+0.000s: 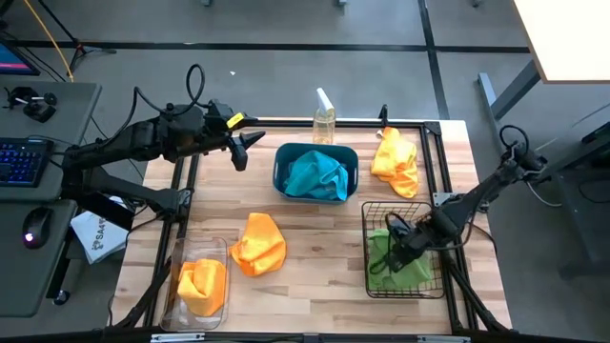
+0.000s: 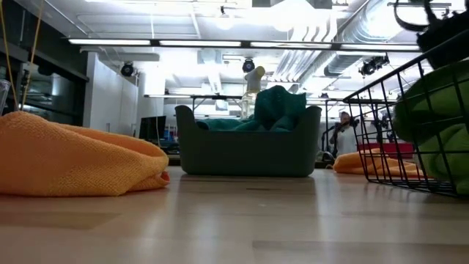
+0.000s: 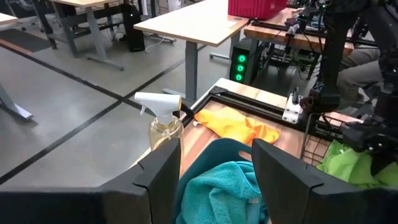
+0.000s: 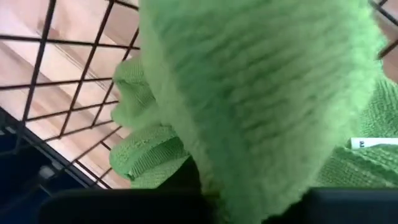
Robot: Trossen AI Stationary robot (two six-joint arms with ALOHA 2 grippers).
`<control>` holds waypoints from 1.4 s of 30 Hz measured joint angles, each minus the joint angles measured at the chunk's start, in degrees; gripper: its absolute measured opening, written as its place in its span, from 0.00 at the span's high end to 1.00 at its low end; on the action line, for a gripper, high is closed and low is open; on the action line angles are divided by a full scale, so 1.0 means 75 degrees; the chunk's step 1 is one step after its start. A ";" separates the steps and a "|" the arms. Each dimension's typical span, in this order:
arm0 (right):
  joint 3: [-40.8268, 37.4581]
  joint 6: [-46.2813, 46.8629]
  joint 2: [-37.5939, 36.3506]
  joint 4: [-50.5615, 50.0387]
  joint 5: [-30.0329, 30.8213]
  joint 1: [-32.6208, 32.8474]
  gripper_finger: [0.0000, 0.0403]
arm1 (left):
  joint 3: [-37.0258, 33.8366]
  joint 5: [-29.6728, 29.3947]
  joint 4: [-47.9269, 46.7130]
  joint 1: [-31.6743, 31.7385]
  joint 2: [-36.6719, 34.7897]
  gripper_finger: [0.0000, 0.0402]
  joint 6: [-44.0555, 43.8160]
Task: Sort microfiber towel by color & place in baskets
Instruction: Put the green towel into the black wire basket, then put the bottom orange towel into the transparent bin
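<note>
- Down inside the black wire-mesh basket, near the table's front right corner, the right gripper is lowered onto a lime green towel; its wrist view is filled with green pile, so I cannot tell whether the fingers grip the cloth or have let go.
- To finish this step well, the judgement is to open fully, then lift straight up so no fold snags and rides out over the wire rim.
- Over the back left part of the table, the left gripper hangs with its fingers partly open and nothing between them, pointing toward the teal plastic tub at the back centre, which holds a turquoise towel.
- A clear spray bottle stands just behind that tub at the back edge; it is best left alone.
- Three orange towels show: one lies in the clear bin at the front left corner, one lies loose on the table just beside that bin, one lies loose near the back right corner.
- Both loose cloths likely belong in the clear bin.
</note>
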 joint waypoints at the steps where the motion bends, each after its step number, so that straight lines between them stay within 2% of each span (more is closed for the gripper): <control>1: 0.0041 -0.0286 0.0000 -0.0035 -0.0224 -0.0146 0.88 | 0.0000 -0.0002 0.0000 0.0000 0.0000 0.54 0.0003; 6: 0.0617 -0.1751 0.0000 -0.0439 -0.1038 -0.0717 0.65 | 0.0000 -0.0009 0.0000 0.0000 0.0000 0.54 -0.0026; 10: 0.1547 -0.3044 0.0000 -0.1762 -0.1439 -0.0970 0.44 | 0.0006 -0.0043 0.0000 0.0000 -0.0050 0.54 -0.0046; 13: 0.2350 -0.3753 0.0000 -0.3035 -0.1367 -0.1070 0.32 | 0.0009 -0.0046 -0.0012 0.0000 -0.0042 0.54 -0.0046; 16: 0.3077 -0.4236 0.0000 -0.4054 -0.0958 -0.1178 0.24 | 0.0009 -0.0046 -0.0015 0.0000 -0.0041 0.54 -0.0049; 19: 0.3599 -0.4372 -0.0006 -0.4394 -0.0080 -0.1302 0.21 | 0.0009 -0.0029 -0.0086 0.0000 -0.0044 0.54 -0.0049; 21: 0.3756 -0.4375 -0.0006 -0.4119 0.0594 -0.1425 0.20 | 0.0009 0.0226 -0.0288 0.0000 -0.0044 0.54 -0.0055; 24: 0.3736 -0.4421 0.0005 -0.3242 0.1479 -0.1742 0.20 | 0.0001 0.1163 -0.0908 -0.0016 0.0028 0.54 -0.0110; 27: 0.3674 -0.4686 0.0060 -0.2547 0.2119 -0.2114 0.20 | -0.0448 0.2358 -0.1299 -0.0211 0.0130 0.54 -0.0447; 30: 0.3667 -0.5011 0.0120 -0.2166 0.2592 -0.2473 0.20 | -0.1346 0.2771 -0.1286 -0.0616 0.0154 0.54 -0.0700; 33: 0.3664 -0.5376 0.0122 -0.1936 0.2776 -0.2786 0.20 | -0.2398 0.2801 -0.1322 -0.1075 0.0314 0.54 -0.1194; 35: 0.3662 -0.5468 0.0122 -0.1929 0.2760 -0.2963 0.20 | -0.2873 0.3107 -0.1392 -0.1348 0.0682 0.54 -0.1549; 38: 0.3662 -0.5660 0.0122 -0.1956 0.2629 -0.3152 0.20 | -0.2976 0.3568 -0.1553 -0.1822 0.1422 0.54 -0.1719; 42: 0.3662 -0.6014 0.0122 -0.1966 0.2611 -0.3314 0.20 | -0.2678 0.3611 -0.1684 -0.2376 0.2503 0.54 -0.1310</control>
